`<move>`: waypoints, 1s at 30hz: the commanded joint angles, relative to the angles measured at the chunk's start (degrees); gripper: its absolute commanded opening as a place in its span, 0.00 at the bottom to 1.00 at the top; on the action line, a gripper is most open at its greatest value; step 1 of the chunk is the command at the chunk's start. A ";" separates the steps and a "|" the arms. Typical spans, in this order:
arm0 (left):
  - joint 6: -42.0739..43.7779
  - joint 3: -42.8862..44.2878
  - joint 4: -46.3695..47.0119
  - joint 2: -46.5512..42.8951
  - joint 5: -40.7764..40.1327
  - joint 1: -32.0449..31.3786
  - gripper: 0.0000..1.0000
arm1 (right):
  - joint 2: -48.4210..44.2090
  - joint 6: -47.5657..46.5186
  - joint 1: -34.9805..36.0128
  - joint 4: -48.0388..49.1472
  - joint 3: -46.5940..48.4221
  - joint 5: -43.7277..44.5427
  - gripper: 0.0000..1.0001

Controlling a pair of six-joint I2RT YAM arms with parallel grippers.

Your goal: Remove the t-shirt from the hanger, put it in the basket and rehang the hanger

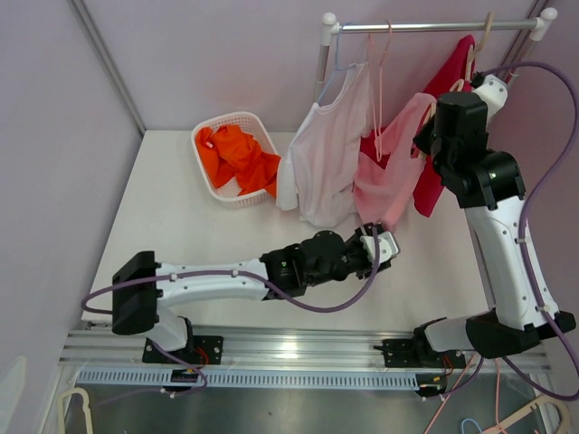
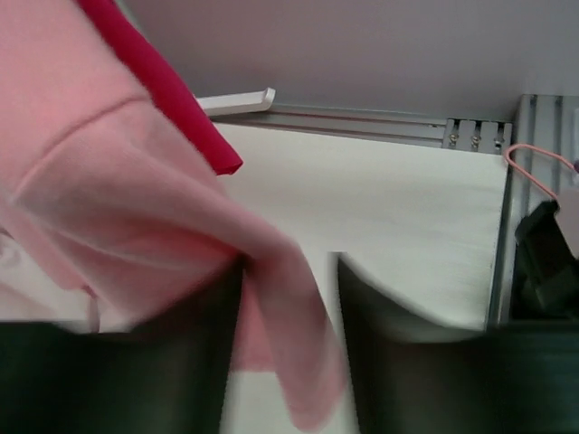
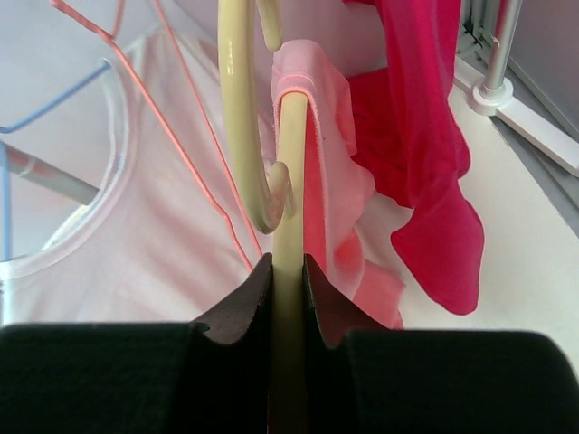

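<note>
White table [image 2: 407, 208], t-shirt [image 2: 136, 199] hem between parted left jaws, right jaws gripping hanger [image 3: 289, 181]

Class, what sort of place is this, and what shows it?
Probably a robot test cell staged as a laundry corner: partition walls, a clothes rail hung with shirts, a basket of orange clothes.

Pale lilac walls [image 1: 226, 54] enclose a white table [image 1: 163, 208]; an aluminium rail [image 1: 271, 348] runs along its near edge.
</note>
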 commanded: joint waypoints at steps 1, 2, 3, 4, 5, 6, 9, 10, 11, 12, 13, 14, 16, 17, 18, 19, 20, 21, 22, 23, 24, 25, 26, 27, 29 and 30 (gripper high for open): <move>1.00 6.65 3.75 4.26 -6.62 0.49 0.40 | -3.67 2.55 1.20 1.03 0.88 1.09 0.00; -0.05 7.20 3.74 4.88 -8.81 0.49 0.07 | -4.11 2.20 1.55 1.11 0.79 1.00 0.00; -0.58 7.46 3.74 4.98 -10.75 0.49 0.01 | -4.47 2.03 1.55 1.11 0.70 0.74 0.00; -0.85 6.68 5.13 4.89 -13.64 0.49 0.00 | -4.64 1.85 1.64 0.85 1.05 0.65 0.00; -1.63 6.07 6.02 4.19 -14.62 0.49 0.01 | -4.47 1.59 1.64 0.59 1.23 0.38 0.00; -1.64 5.36 7.16 3.58 -15.24 0.40 0.00 | -4.21 1.50 1.64 0.15 1.58 0.21 0.00; -1.55 -0.95 12.25 0.42 -17.97 -0.39 0.01 | -3.68 1.32 1.55 -0.64 1.85 -0.23 0.00; -1.46 -2.19 13.22 -0.64 -17.80 -0.74 0.00 | -3.16 1.06 1.64 -0.21 2.02 -0.15 0.00; -1.55 -4.38 13.67 -1.86 -15.01 -1.78 0.01 | -2.45 0.54 1.47 -0.03 3.15 -0.06 0.00; -1.55 -6.75 13.32 -4.49 -13.25 -2.66 0.00 | -1.66 0.18 0.85 -0.29 4.38 0.03 0.00; -1.72 -7.56 12.62 -5.99 -11.40 -3.54 0.00 | -0.53 -0.34 0.50 -1.16 5.79 0.38 0.00; -2.25 -8.61 11.75 -7.23 -8.42 -6.08 0.01 | 1.84 -0.78 -0.03 -1.78 7.28 0.47 0.00; -2.69 -12.65 11.12 -10.56 -6.64 -9.34 0.00 | 4.66 -1.05 -2.12 -4.40 12.29 -0.23 0.00; -4.26 -15.97 12.51 -11.10 -4.98 -13.09 0.01 | 7.28 -1.22 -2.84 -5.29 13.87 -2.76 0.00; -4.54 -19.05 16.79 -11.11 -4.53 -15.22 0.01 | 8.53 -1.31 -3.71 -6.35 17.54 -4.87 0.00; -4.45 -20.21 18.66 -9.10 -5.83 -17.16 0.01 | 10.02 -1.31 -5.98 -10.10 20.10 -7.68 0.00; -5.15 -21.44 19.90 -7.26 -8.19 -20.05 0.00 | 13.17 -2.27 -7.05 -12.05 22.74 -10.84 0.00; -5.94 -21.71 20.78 -5.32 -11.26 -20.68 0.01 | 14.94 -2.80 -7.67 -14.07 25.29 -15.22 0.00; -6.73 -22.15 22.10 -2.09 -11.99 -21.04 0.01 | 16.70 -3.33 -8.63 -19.22 30.88 -16.57 0.00; -7.95 -22.42 23.15 -1.10 -12.78 -21.65 0.01 | 18.71 -4.47 -8.82 -22.06 33.63 -17.28 0.00; -8.23 -23.11 24.82 -0.56 -13.83 -21.83 0.00 | 22.04 -5.17 -9.08 -24.52 35.66 -17.55 0.00; -8.32 -24.34 27.44 -0.47 -14.54 -22.01 0.00 | 22.94 -5.70 -9.00 -28.90 37.34 -18.85 0.00; -8.32 -22.87 27.47 -0.82 -15.94 -21.92 0.01 | 23.21 -6.23 -8.82 -30.51 36.57 -20.26 0.00; -7.88 -23.29 26.51 -0.91 -19.78 -21.66 0.01 | 21.65 -6.06 -8.30 -31.57 34.82 -21.32 0.00; -7.96 -17.78 19.96 -0.91 -22.36 -18.87 0.01 | 16.74 -6.06 -3.58 -28.26 23.64 -22.82 0.00; -9.62 -15.24 16.78 -1.00 -23.24 -17.11 0.01 | 10.71 -5.28 -1.89 -23.89 19.55 -23.43 0.00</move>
